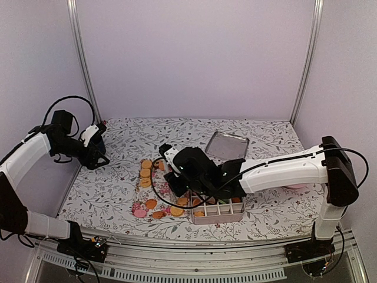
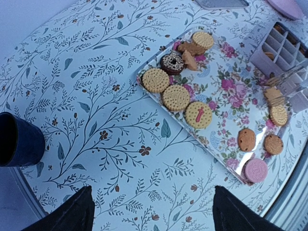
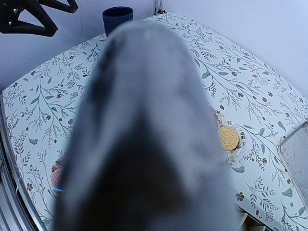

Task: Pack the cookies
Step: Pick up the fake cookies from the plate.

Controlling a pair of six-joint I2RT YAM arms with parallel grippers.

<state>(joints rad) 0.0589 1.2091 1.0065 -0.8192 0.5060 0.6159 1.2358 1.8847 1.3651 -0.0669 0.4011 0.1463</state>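
Several cookies lie on a floral tray: tan rounds, a dark ring one, a pink one. In the top view the cookies sit mid-table. A white compartment box stands right of the tray and holds a few cookies. My right gripper hangs over the tray's box end. A blurred grey shape fills the right wrist view, so its jaws do not show; one tan cookie is visible. My left gripper is open and empty over bare cloth at the far left.
A dark blue cup stands beside my left gripper, also in the left wrist view. A metal lid lies at the back. A pink plate sits at the right, mostly behind my right arm.
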